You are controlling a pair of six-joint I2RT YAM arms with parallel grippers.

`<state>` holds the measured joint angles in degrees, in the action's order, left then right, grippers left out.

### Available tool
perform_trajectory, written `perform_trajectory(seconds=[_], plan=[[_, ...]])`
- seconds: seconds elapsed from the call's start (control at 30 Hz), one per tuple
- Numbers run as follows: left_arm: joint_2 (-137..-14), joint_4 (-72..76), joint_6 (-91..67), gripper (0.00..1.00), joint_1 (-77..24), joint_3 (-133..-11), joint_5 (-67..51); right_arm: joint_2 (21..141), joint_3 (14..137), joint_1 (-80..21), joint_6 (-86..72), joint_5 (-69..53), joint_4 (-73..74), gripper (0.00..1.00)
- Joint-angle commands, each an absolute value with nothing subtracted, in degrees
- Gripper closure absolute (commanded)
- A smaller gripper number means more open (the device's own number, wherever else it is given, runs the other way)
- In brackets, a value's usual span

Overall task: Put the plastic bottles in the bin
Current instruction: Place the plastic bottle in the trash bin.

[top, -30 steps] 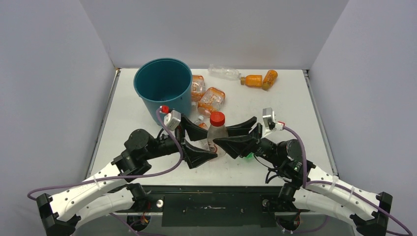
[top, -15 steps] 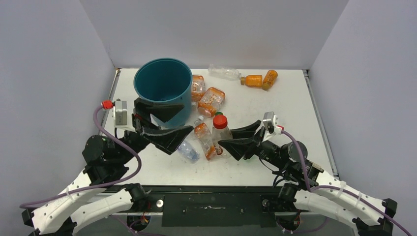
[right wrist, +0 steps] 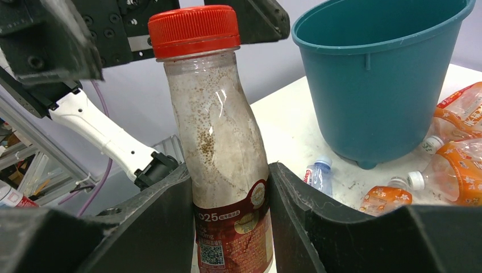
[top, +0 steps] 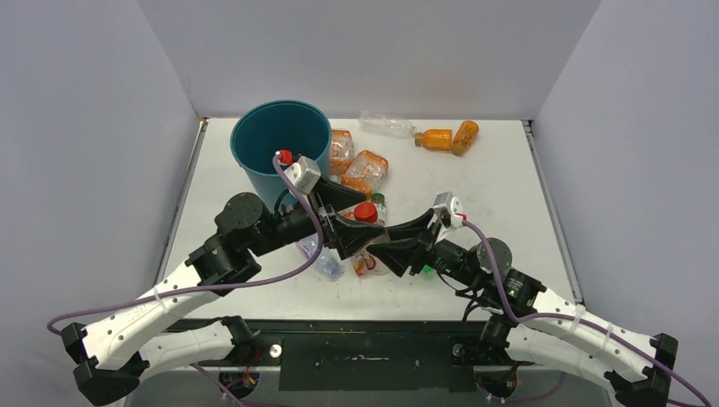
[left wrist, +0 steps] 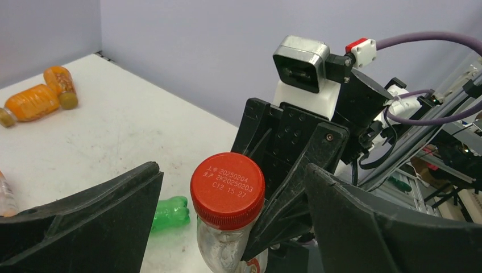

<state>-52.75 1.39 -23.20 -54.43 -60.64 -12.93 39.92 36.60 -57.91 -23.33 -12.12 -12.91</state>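
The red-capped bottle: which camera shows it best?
The right wrist view: the red-capped bottle fills it, top to label, clamped in the right gripper. The left wrist view shows mostly its cap; the top view only that cap among the arms.

Top external camera: high behind the arm bases, angled down over the white table [top: 492, 195]. Left wrist camera: close, facing the right arm [left wrist: 364, 105]. Right wrist camera: close, facing the round teal plastic bin [right wrist: 386, 85]. All share the clear red-capped plastic bottle [top: 365, 212].
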Motion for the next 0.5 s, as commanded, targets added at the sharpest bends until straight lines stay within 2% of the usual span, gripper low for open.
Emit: perform_trajectory(seconds=[0.0,0.1,0.3,0.33,0.37,0.43,0.47], plan=[[-53.01,1.11,-22.59,0.12,-54.45,-63.3,-15.84,40.46,37.18,-58.43,-23.05,-12.96,-16.46,0.95],[-54.3,0.09,-22.58,0.37,-54.46,-64.21,-17.0,41.01,37.42,-58.53,-23.06,-13.14,-16.78,0.95],[-54.0,1.0,-22.7,0.79,-54.47,-64.03,-16.96,41.01,37.27,-58.65,-23.09,-12.97,-16.67,0.95],[-53.9,1.12,-22.57,0.9,-54.42,-64.0,-16.78,40.95,37.39,-58.74,-23.41,-12.86,-16.43,0.85],[-53.8,1.1,-22.43,0.99,-54.41,-64.11,-16.2,40.82,37.48,-58.76,-23.75,-12.76,-16.08,0.57],[-53.23,0.76,-22.0,1.0,-54.43,-64.16,-13.61,40.09,37.9,-59.05,-24.71,-12.83,-15.56,0.05],[-52.87,0.64,-21.71,1.0,-54.41,-64.24,-12.06,39.49,38.1,-59.17,-25.07,-12.5,-15.04,0.08]])
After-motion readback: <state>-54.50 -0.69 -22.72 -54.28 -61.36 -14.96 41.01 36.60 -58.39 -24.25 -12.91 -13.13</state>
